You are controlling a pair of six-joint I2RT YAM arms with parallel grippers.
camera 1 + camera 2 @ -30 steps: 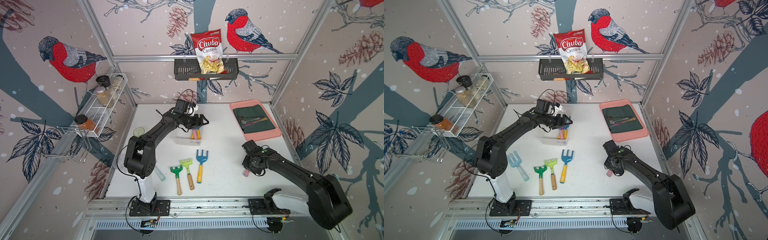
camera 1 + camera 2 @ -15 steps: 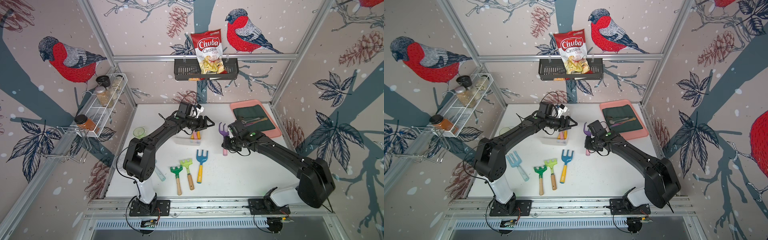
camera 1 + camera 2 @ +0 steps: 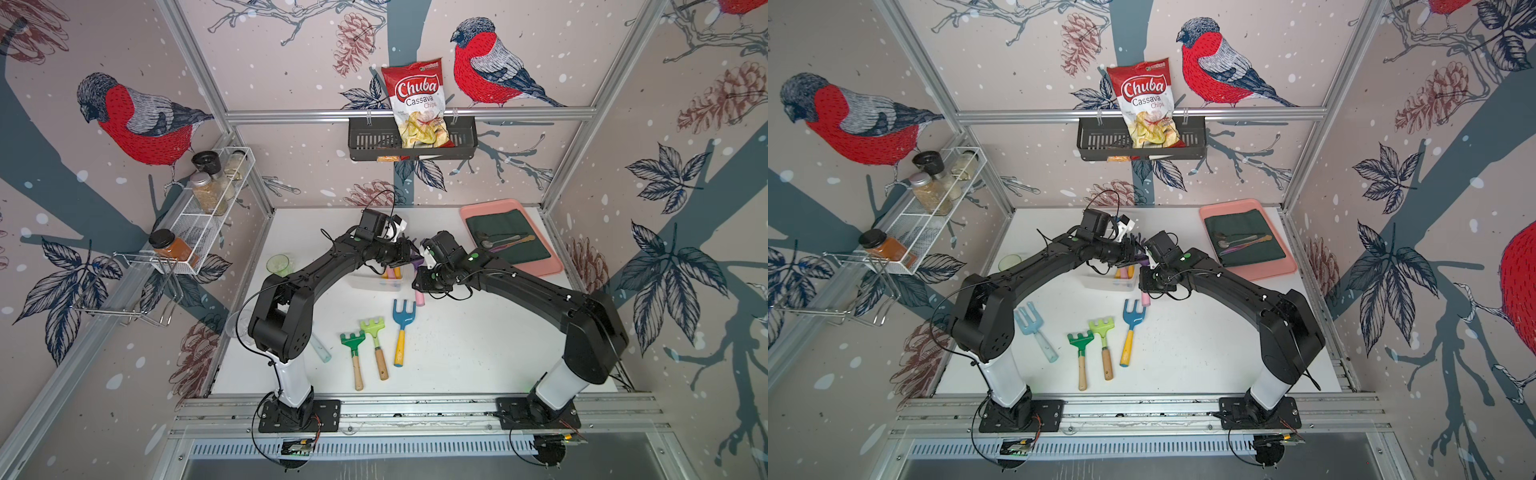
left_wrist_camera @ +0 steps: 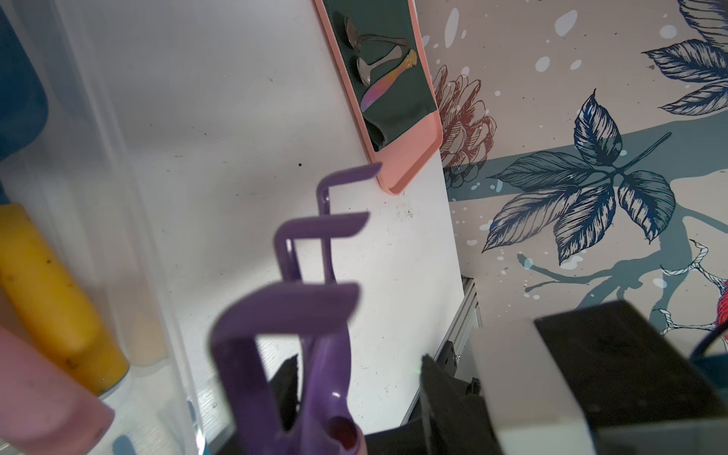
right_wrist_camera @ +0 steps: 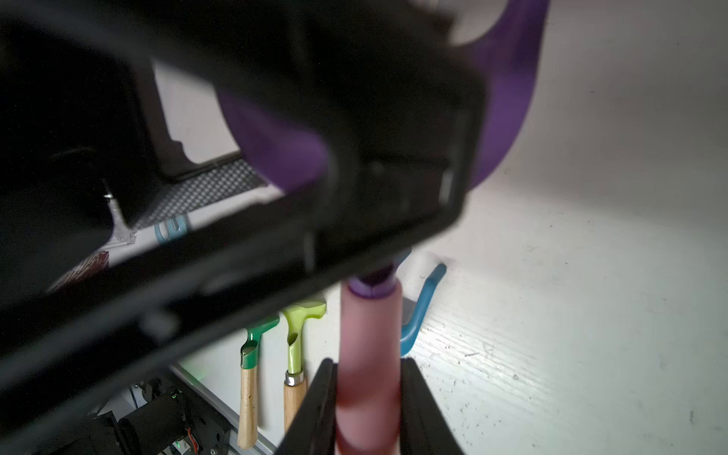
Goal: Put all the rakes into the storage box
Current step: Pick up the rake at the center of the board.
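Handover step: the right gripper [image 5: 368,368] is clamped on the pink handle of the purple plastic rake [image 4: 299,307], which is near mid-surface, just beside the clear rectangular plastic storage box [image 4: 118,197]. The left gripper [image 4: 356,366] brackets the rake's neck, with a gap on one side. The next move likely needs the left to clamp, the right to release, then lowering into the box.

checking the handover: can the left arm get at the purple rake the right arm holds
Likely yes. The right end effector grips the purple rake only by its pink handle, leaving the head free, and the left end effector stands open around the neck.
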